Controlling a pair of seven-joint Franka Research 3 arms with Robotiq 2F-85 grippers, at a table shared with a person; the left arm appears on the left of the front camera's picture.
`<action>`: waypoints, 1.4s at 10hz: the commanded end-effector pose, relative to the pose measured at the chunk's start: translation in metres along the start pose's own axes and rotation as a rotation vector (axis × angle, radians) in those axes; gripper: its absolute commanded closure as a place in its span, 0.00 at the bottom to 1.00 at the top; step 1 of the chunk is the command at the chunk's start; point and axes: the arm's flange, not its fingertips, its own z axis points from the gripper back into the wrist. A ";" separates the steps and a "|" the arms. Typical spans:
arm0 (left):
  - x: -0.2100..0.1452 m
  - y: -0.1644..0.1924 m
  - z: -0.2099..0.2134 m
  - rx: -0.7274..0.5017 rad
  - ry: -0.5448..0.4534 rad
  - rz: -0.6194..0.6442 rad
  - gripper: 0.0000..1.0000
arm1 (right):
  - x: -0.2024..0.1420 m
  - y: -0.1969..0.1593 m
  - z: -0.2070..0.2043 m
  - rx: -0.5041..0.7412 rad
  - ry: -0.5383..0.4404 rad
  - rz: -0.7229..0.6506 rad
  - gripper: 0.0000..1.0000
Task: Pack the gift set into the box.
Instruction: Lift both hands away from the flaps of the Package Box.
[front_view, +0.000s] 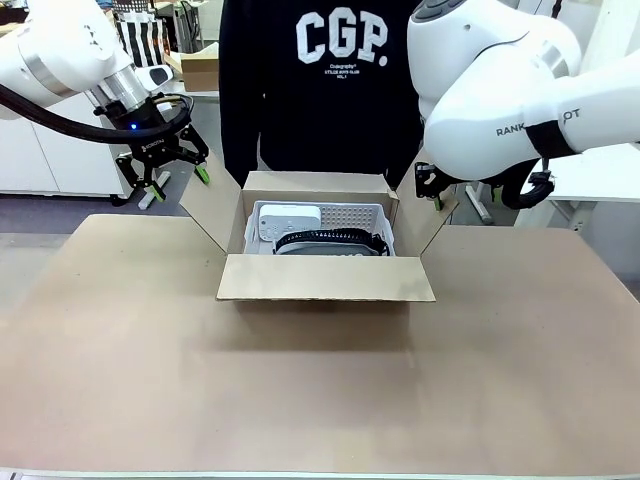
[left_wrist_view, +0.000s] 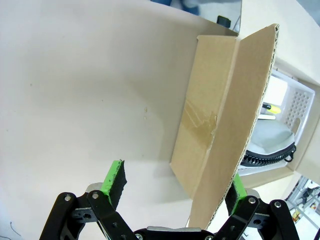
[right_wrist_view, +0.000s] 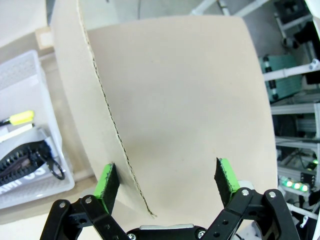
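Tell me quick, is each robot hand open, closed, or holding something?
Left hand: open, holding nothing, near a side flap of the cardboard box.
Right hand: open, holding nothing, facing another flap.

Behind the tan desk (front_view: 320, 400), at its far left corner, a white cabinet (front_view: 50, 165) stands on grey floor (front_view: 40, 210); at its far right, a white table (front_view: 600, 172).

One box (front_view: 325, 280), one basket (front_view: 352, 209), one person (front_view: 320, 100), one left end effector (front_view: 175, 185), one right end effector (right_wrist_view: 167, 177)
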 end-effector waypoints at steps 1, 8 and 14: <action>-0.002 -0.001 0.001 0.022 -0.012 0.013 0.00 | 0.003 -0.001 0.001 0.002 -0.003 -0.002 0.00; -0.039 0.020 0.089 -0.676 0.344 -0.297 0.00 | -0.010 -0.098 0.064 0.885 0.177 -0.030 0.00; -0.055 0.152 0.102 -1.131 0.339 -0.109 0.00 | -0.079 -0.257 -0.010 1.472 0.162 -0.511 0.00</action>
